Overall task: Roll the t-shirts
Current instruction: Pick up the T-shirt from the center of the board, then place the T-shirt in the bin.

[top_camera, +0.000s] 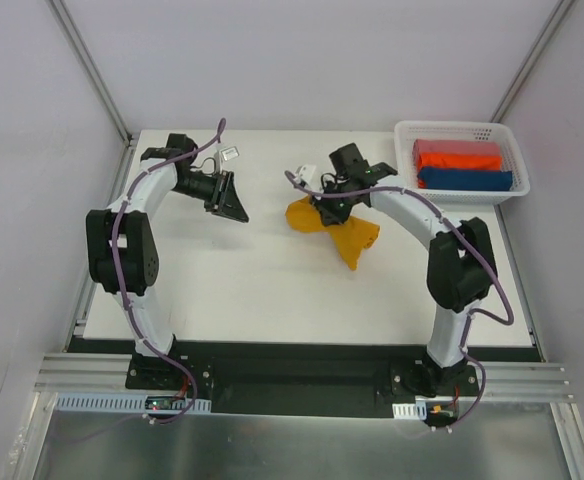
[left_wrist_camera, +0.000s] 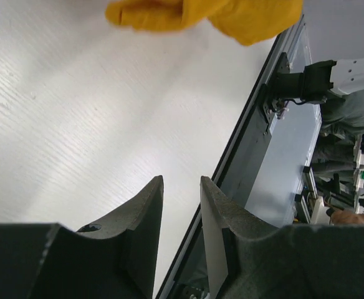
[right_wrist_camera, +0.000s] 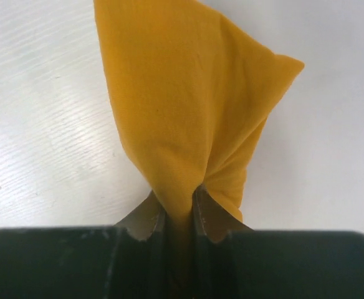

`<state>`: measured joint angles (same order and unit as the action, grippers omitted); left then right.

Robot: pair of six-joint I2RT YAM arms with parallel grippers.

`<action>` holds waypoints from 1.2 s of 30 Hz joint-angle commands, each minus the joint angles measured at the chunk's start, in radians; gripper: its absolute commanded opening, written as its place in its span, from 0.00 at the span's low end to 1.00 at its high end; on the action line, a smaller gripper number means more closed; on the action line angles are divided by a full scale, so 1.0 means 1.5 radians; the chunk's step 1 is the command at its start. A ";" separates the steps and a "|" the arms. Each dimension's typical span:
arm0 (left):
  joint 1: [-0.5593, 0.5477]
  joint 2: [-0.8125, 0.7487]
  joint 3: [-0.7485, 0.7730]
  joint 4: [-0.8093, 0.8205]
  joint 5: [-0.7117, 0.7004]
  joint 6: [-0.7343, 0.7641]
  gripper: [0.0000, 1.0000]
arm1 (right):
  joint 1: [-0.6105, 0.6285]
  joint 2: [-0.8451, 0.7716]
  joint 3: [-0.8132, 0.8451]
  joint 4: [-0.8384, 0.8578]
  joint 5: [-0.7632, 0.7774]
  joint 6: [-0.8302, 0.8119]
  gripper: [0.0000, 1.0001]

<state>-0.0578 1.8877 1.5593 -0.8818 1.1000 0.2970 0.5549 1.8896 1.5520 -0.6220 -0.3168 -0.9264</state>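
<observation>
A mustard-yellow t-shirt (top_camera: 347, 236) hangs bunched up from my right gripper over the white table, right of the middle. My right gripper (top_camera: 328, 208) is at the shirt's far edge and is shut on a pinched fold of it. In the right wrist view the cloth (right_wrist_camera: 182, 93) fans out from between the fingertips of the right gripper (right_wrist_camera: 177, 193). My left gripper (top_camera: 234, 200) hangs over bare table to the left of the shirt. Its jaws stand a little apart with nothing between them. In the left wrist view the left gripper (left_wrist_camera: 181, 180) faces the shirt (left_wrist_camera: 232, 15) at the top edge.
A white basket (top_camera: 462, 127) stands at the back right corner with red (top_camera: 457, 155) and blue (top_camera: 467, 179) folded cloths in it. A small white object (top_camera: 230, 153) is fixed to the left gripper. Walls close in the table on three sides.
</observation>
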 commanded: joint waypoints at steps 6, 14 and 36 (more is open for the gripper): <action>0.003 -0.009 0.004 -0.111 -0.048 0.068 0.31 | -0.152 -0.054 0.139 -0.005 0.031 0.112 0.01; 0.003 0.041 0.043 -0.262 -0.115 0.198 0.31 | -0.335 0.039 0.342 0.064 0.100 0.207 0.01; -0.003 0.102 0.067 -0.294 -0.149 0.203 0.31 | -0.351 0.245 0.403 0.137 0.316 0.091 0.01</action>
<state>-0.0582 2.0296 1.6577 -1.2842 0.8799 0.5709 0.0216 2.2902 2.1540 -0.4450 0.1078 -0.7654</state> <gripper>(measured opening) 0.314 0.150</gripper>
